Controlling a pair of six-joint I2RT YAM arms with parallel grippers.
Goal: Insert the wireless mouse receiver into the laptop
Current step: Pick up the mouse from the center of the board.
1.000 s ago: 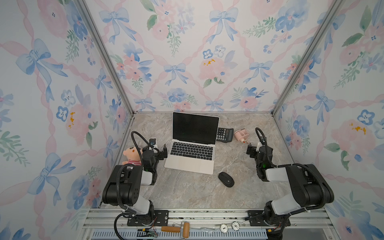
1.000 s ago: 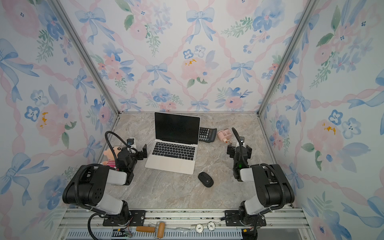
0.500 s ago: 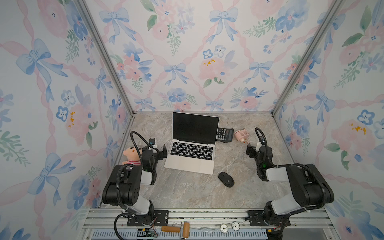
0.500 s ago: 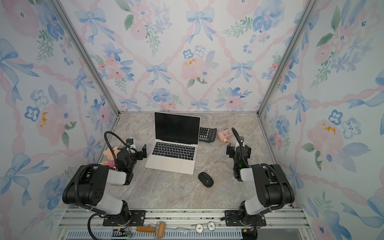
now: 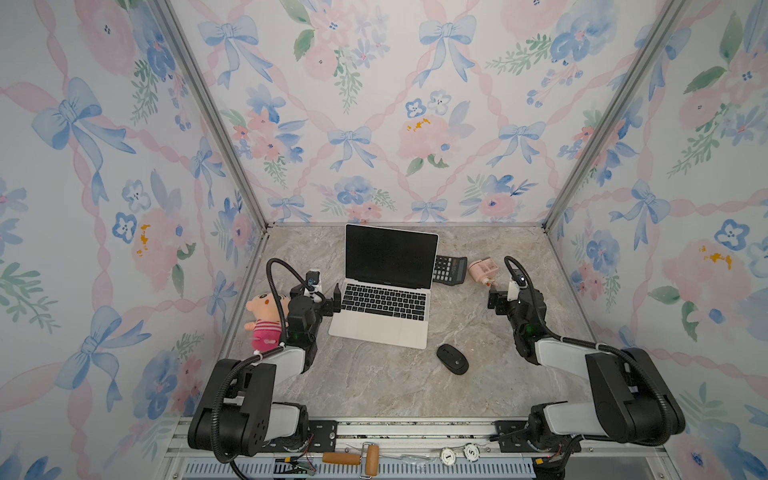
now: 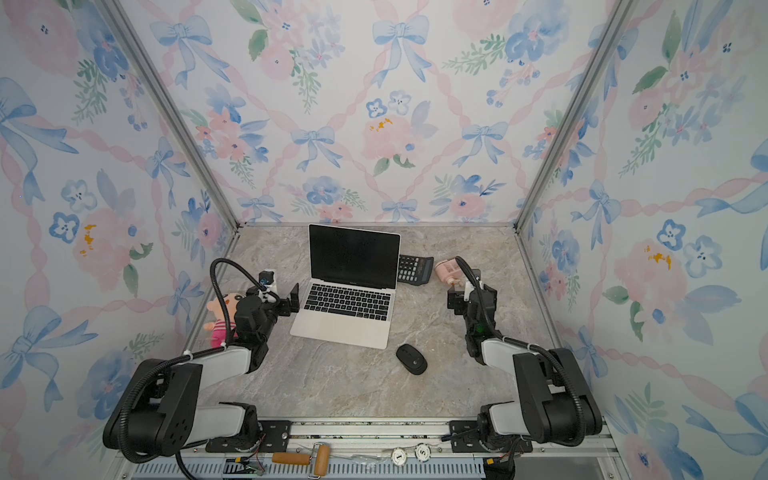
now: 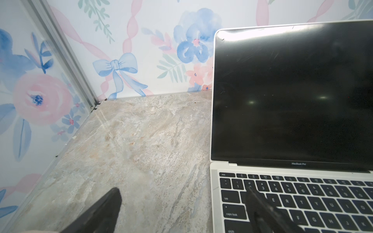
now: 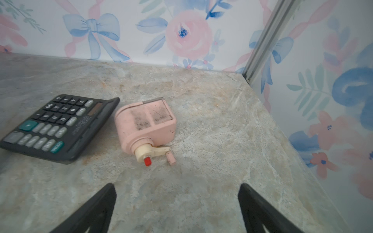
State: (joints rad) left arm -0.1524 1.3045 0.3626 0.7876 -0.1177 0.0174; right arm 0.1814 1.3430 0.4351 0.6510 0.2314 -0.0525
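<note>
Where the aluminium rail (image 5: 415, 428) runs nearest the camera, a wooden-handled roller (image 5: 353, 458) and two round white tokens (image 5: 459, 453) lie beside both arm bases. On the marble-patterned tabletop (image 5: 374, 386), a black oval mouse (image 5: 452, 359) sits near the front right corner of the laptop (image 5: 382, 328), apart from it. The laptop stands open at centre (screen dark in both top views).

The left gripper (image 5: 318, 297) has its jaws spread wide and holds nothing. In the left wrist view (image 7: 182, 190) one finger (image 7: 260, 209) lies over the keyboard's leftmost keys and the other over bare table; contact with the keys cannot be told. A plush doll (image 5: 266, 316) lies beside that arm at the left wall.

The right gripper (image 5: 513, 293) is likewise spread and empty, over bare table (image 8: 176, 187). Beyond it lie a pink hand-crank pencil sharpener (image 8: 145, 125) and, just beside that, a black calculator (image 8: 58, 127), partly behind the screen. Floral wallpaper closes the rear.

The wireless mouse receiver cannot be made out in any view.
</note>
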